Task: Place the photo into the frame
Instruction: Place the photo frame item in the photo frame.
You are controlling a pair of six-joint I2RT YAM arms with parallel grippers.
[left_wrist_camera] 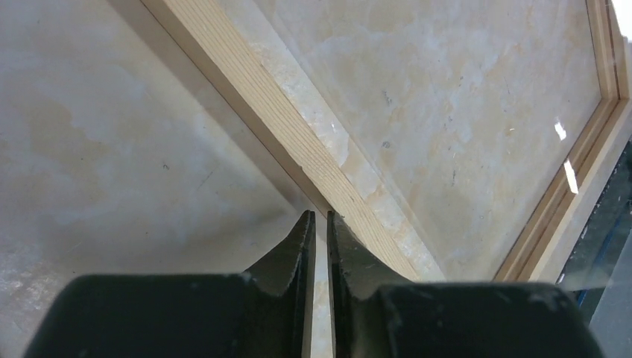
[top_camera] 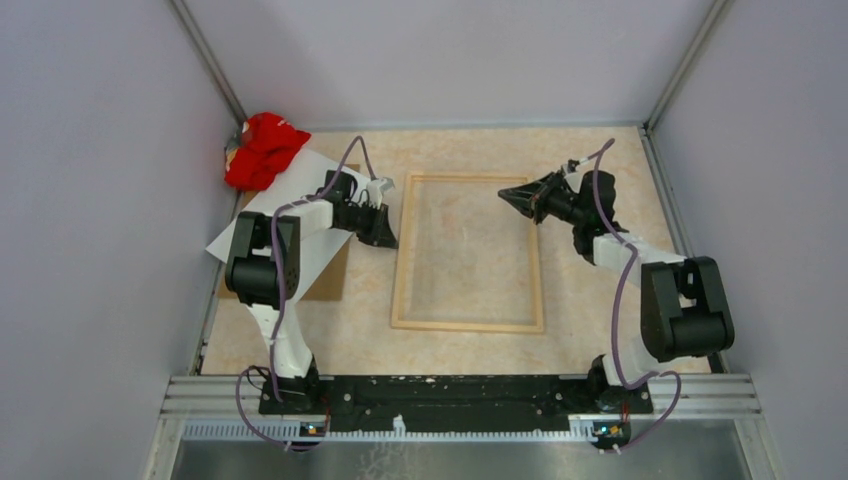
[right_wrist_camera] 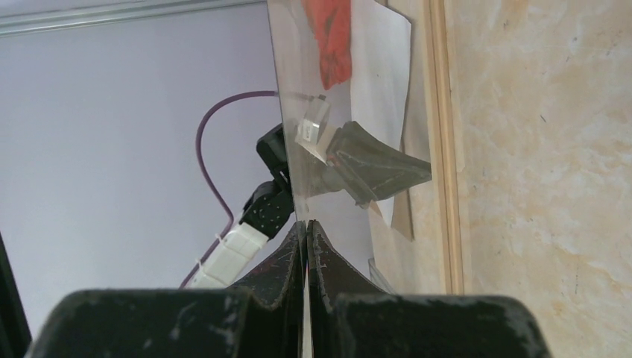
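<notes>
Task status: early stage. The photo (top_camera: 297, 180) is not yet in the frame (top_camera: 400, 262). The photo lies blank side up on the board (top_camera: 330, 282), behind and outboard of the left gripper (top_camera: 388, 238) and partly under that arm. A red cloth (top_camera: 265, 150) sits at the photo's far corner. The frame lies flat on the table (top_camera: 350, 335) between the two grippers, and bare table shows through its opening. The item in hand is a clear pane (right_wrist_camera: 335, 119), not the photo. The right gripper (right_wrist_camera: 305, 224) is pinched tight on one edge of the pane, which slopes down from the fingertips toward the left arm. By this reading, the pane must be dealt with first, then the photo laid in, then the board. Left arm: elbow folded back, forearm reaching inboard, gripper low, tips just beside the frame's left rail. Its jaws stand at a narrow slit, and whether the pane edge sits in that slit cannot be told. Right arm: extended forward and turned inboard, gripper over the frame's far right corner, tips pointing toward the left gripper.
</notes>
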